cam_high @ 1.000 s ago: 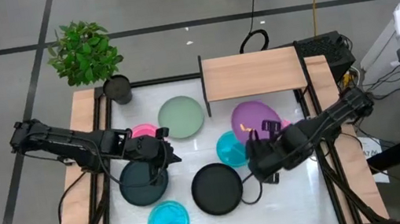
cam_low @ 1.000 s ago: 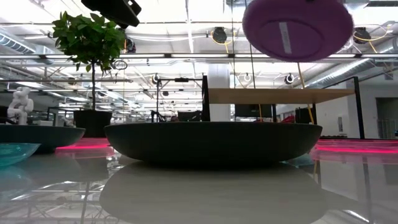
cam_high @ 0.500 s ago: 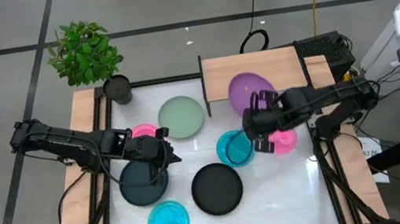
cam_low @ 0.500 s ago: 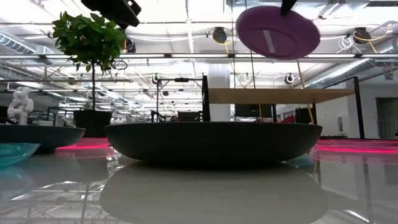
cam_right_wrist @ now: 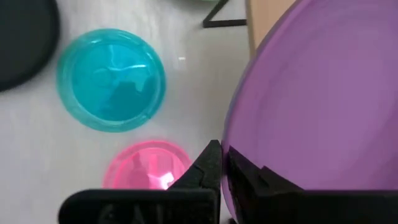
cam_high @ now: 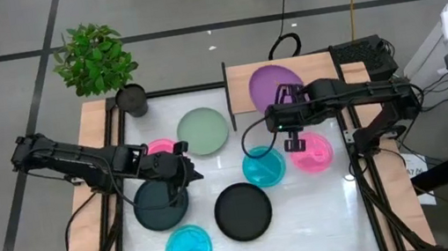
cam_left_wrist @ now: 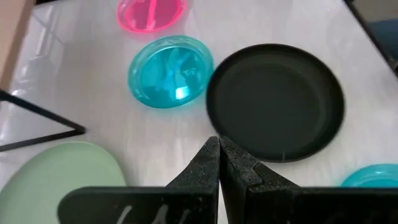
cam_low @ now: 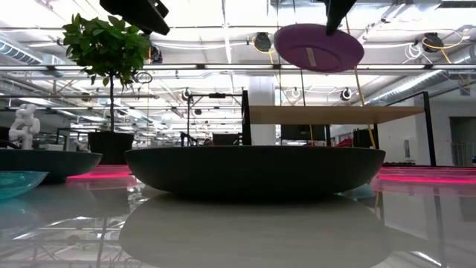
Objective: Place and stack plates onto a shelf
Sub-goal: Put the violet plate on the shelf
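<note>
My right gripper (cam_high: 281,99) is shut on the purple plate (cam_high: 276,84), which hangs in the air over the light-wood shelf (cam_high: 319,76); in the low view the purple plate (cam_low: 318,47) floats above the shelf board (cam_low: 335,114). My left gripper (cam_high: 186,168) is shut and empty, hovering over the table by a black plate (cam_high: 162,203). Resting flat on the table are the pale green plate (cam_high: 203,131), two pink plates (cam_high: 162,145) (cam_high: 311,152), two cyan plates (cam_high: 263,166) (cam_high: 188,248) and another black plate (cam_high: 243,212). My right gripper pinches the purple plate's rim (cam_right_wrist: 233,149) on its near side between the two fingers (cam_right_wrist: 208,163). The fingers slant down at it from above and from the near side. The plate is lifted clear, tilted, over the shelf.
A potted plant (cam_high: 96,60) and its small dark pot (cam_high: 131,99) stand at the table's far left corner. Wooden rails (cam_high: 85,208) run along both sides. The shelf's thin side panel (cam_high: 227,94) stands on its left. Cables lie beyond the far edge.
My right gripper has carried the purple plate up and toward the far edge, from above the cyan and pink plates to over the shelf. The plate is still tilted. The right-hand pink plate is now uncovered. My left arm stayed still.
</note>
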